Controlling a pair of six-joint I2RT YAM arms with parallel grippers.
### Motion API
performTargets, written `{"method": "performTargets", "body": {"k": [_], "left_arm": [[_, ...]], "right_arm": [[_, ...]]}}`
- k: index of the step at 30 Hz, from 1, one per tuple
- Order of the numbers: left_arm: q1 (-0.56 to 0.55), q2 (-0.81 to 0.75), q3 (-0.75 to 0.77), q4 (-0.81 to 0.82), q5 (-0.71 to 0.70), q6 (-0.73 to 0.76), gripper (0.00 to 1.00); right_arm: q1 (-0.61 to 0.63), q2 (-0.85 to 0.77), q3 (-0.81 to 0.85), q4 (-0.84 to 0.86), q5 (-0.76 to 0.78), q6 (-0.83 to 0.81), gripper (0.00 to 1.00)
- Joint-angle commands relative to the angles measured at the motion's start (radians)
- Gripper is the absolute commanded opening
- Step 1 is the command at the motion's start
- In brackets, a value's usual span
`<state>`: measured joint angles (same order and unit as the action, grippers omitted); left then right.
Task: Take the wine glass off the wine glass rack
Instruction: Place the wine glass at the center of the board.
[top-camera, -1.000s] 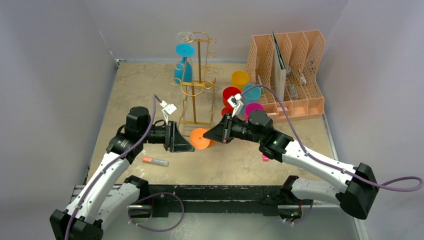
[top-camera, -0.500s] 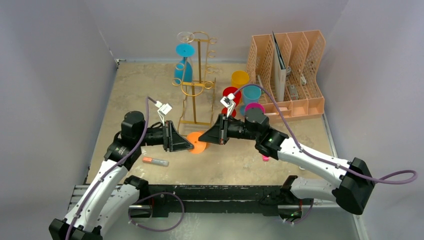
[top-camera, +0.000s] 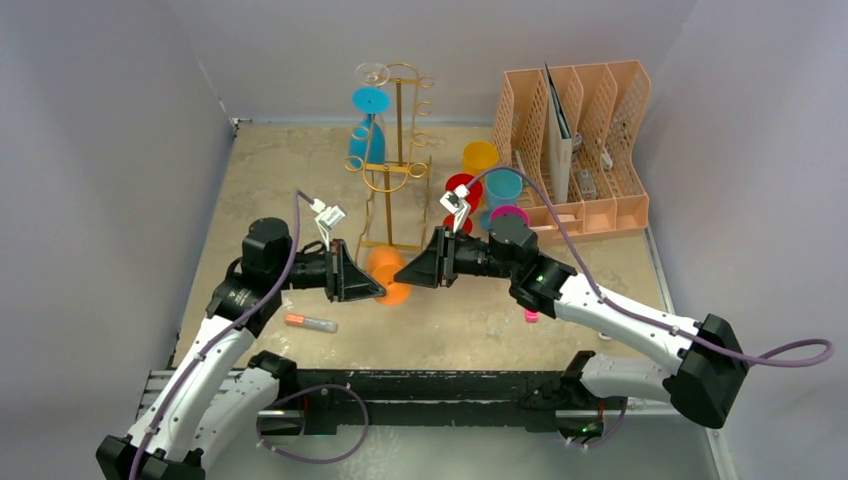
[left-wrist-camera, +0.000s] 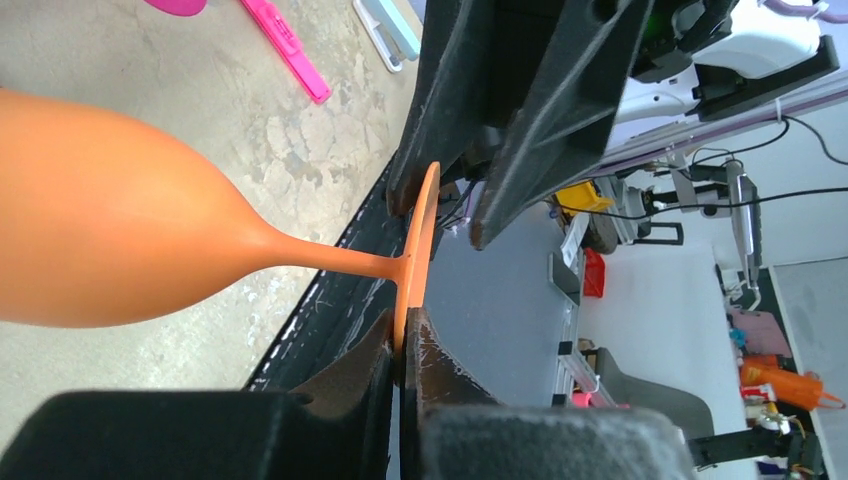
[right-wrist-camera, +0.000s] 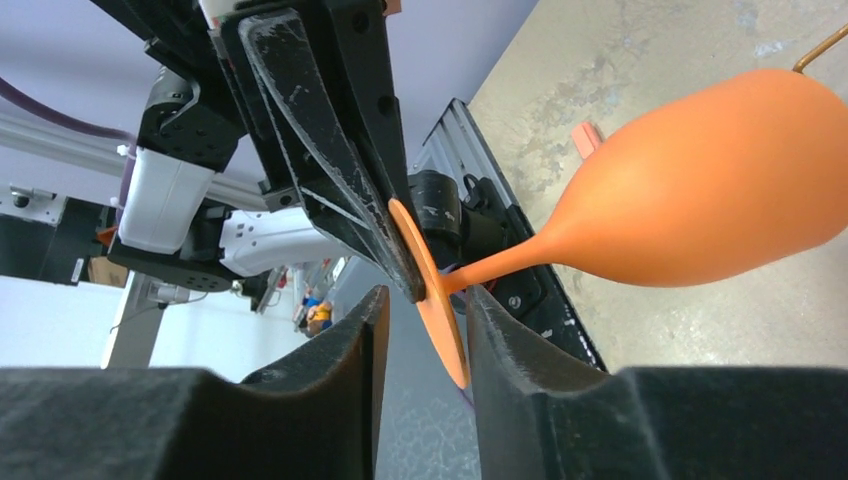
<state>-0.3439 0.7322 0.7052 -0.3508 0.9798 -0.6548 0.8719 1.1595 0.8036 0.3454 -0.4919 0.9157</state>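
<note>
- Orange and matte, the smooth plastic wine glass (top-camera: 386, 272) lay on its side in the air, with its teardrop bowl (left-wrist-camera: 100, 220) narrowing into a thin stem and a flat round foot.
- It was off the tall gold wire wine glass rack (top-camera: 401, 130) with curled hooks, just in front of that rack's rectangular base.
- The black left gripper (left-wrist-camera: 402, 340) was pinched tight on the rim of the foot.
- The right gripper (right-wrist-camera: 420, 310) had its scuffed jaws apart on either side of the same disc.
- A glossy blue stemmed glass (top-camera: 365, 130) hung on the rack above the mottled, stone-like beige table (top-camera: 280, 180).
</note>
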Motion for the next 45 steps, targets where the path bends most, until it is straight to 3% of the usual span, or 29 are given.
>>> {"method": "performTargets", "body": {"k": [1, 6, 7, 11, 15, 19, 24, 28, 35, 37, 39, 42, 45], "left_arm": [[-0.003, -0.026, 0.026, -0.025, 0.026, 0.106, 0.00], [-0.003, -0.077, 0.012, -0.093, 0.081, 0.245, 0.00], [-0.003, -0.087, 0.015, -0.118, 0.100, 0.281, 0.00], [-0.003, -0.158, -0.041, 0.033, 0.185, 0.259, 0.00], [-0.003, -0.195, -0.035, 0.060, 0.212, 0.336, 0.00], [-0.003, -0.196, -0.011, 0.025, 0.256, 0.463, 0.00], [-0.003, -0.150, -0.009, 0.072, 0.304, 0.548, 0.00], [-0.003, -0.124, -0.016, 0.126, 0.488, 0.686, 0.00], [-0.003, -0.080, -0.015, 0.089, 0.485, 0.810, 0.00], [-0.003, -0.057, 0.006, 0.018, 0.477, 0.887, 0.00], [-0.003, -0.042, 0.045, -0.161, 0.489, 1.077, 0.00], [-0.003, -0.021, 0.092, -0.364, 0.499, 1.252, 0.00], [-0.003, 0.007, 0.110, -0.470, 0.647, 1.419, 0.00]], "right_arm": [[0.006, -0.026, 0.079, 0.007, -0.024, 0.007, 0.42], [0.005, -0.103, 0.196, -0.273, 0.031, -0.120, 0.53], [0.005, -0.123, 0.214, -0.327, 0.073, -0.157, 0.54], [0.005, -0.223, 0.205, -0.504, 0.289, -0.228, 0.58], [0.005, -0.271, 0.196, -0.648, 0.516, -0.247, 0.62], [0.002, -0.260, 0.219, -0.784, 0.629, -0.210, 0.65], [-0.045, -0.247, 0.208, -0.733, 0.507, -0.186, 0.65], [-0.166, -0.217, 0.222, -0.694, 0.253, -0.139, 0.62], [-0.292, -0.191, 0.248, -0.617, -0.024, -0.134, 0.60], [-0.309, -0.202, 0.251, -0.630, -0.012, -0.152, 0.59], [-0.323, -0.206, 0.255, -0.645, 0.004, -0.170, 0.59], [-0.334, -0.177, 0.261, -0.588, -0.087, -0.166, 0.61], [-0.335, -0.122, 0.287, -0.555, -0.194, -0.162, 0.64]]}}
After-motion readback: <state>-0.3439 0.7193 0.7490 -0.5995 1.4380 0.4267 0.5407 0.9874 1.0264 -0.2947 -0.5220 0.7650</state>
